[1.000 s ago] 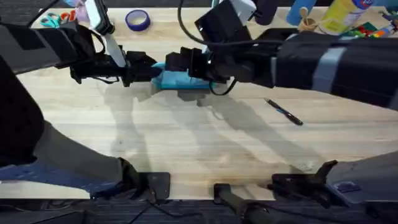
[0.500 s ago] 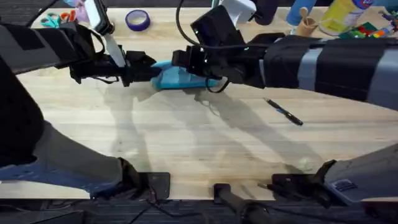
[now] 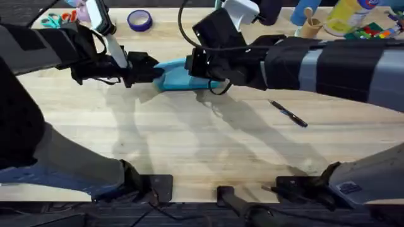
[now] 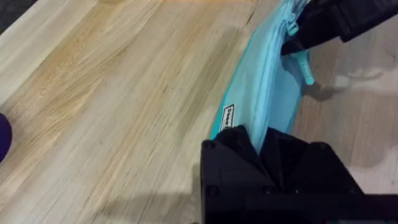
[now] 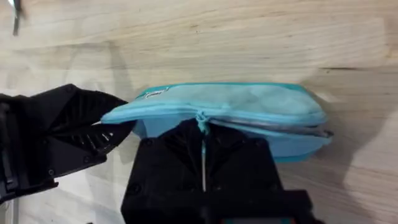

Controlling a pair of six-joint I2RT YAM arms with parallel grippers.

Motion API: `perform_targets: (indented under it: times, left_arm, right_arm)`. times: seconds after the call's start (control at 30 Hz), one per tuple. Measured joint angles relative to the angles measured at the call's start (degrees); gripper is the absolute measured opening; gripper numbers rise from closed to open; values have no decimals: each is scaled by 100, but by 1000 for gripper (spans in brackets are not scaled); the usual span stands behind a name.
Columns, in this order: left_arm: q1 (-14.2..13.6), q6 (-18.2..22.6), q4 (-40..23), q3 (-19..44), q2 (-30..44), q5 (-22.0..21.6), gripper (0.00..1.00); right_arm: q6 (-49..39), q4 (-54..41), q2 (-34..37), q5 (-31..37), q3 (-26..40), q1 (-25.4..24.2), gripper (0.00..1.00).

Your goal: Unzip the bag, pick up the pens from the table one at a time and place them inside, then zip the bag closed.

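The turquoise bag (image 3: 175,77) lies at the back middle of the table (image 3: 202,145). My left gripper (image 3: 150,72) is shut on the bag's left end, and its black fingers (image 4: 249,146) pinch the fabric (image 4: 267,87). From the right, my right gripper (image 3: 192,64) reaches over the bag's top. It is shut on the zipper pull (image 5: 201,118) along the bag's upper seam (image 5: 249,102). The left gripper (image 5: 93,127) also appears at the bag's end in the right wrist view. One dark pen (image 3: 288,113) lies on the table to the right of the bag.
A blue tape roll (image 3: 139,20) and scissors (image 3: 53,19) sit at the back left. A cup of wooden sticks (image 3: 310,25), a yellow bottle (image 3: 347,16) and colourful items (image 3: 379,28) stand at the back right. Bare wood lies in front of the bag.
My right gripper has closed at the top of the bag, uncovering more of its left half. The left gripper has stayed where it was.
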Motion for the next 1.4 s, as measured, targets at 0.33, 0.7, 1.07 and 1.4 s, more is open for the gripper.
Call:
perform_targets:
  times: [0.33, 0.7, 1.07, 1.4]
  left_arm:
    - [0, 0, 0, 0, 0, 0, 42]
    - [6, -2, 4, 0, 0, 0, 42]
    - [11, -2, 2, 0, 0, 0, 42]
    - [15, -2, 0, 0, 0, 0, 42]
  right_arm:
    - [1, 47, -5, -2, 0, 11, 33]
    - [-44, 590, -252, 28, 0, 96, 31]
    - [-44, 745, -252, 107, -2, 122, 31]
    - [-39, 801, -252, 116, -3, 122, 31]
